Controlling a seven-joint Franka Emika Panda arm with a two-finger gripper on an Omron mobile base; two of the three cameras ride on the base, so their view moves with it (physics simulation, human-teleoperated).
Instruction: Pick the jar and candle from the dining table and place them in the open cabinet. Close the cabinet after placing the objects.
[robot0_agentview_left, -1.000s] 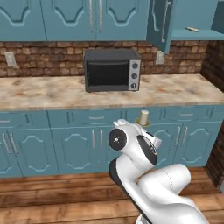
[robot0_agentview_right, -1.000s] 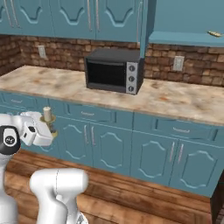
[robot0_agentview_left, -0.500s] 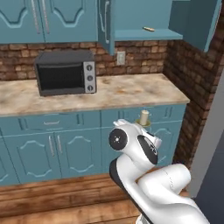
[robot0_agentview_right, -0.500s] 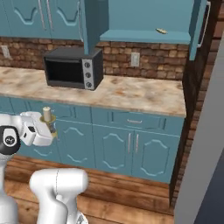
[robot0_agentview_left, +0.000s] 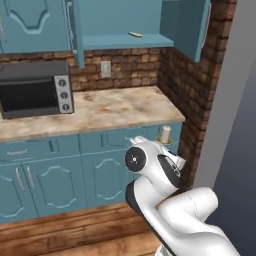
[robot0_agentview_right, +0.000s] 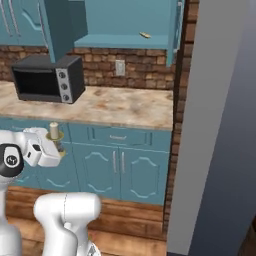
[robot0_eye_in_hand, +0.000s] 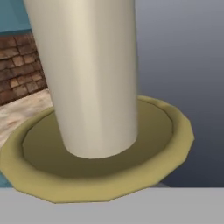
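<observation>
Cream stub candle (robot0_eye_in_hand: 89, 74) upright in a yellow-brass dish holder, large at centre of the hand view, small at lower left of the right base view, fingers closed narrow on its holder, open teal cabinet (robot0_agentview_right: 120, 40) at top.

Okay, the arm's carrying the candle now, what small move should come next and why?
Probably drive the base forward toward the open cabinet, arm held as it is: the gripper is shut on the candle well below the shelf, beside the counter edge, so it needs to get closer before reaching in.
</observation>
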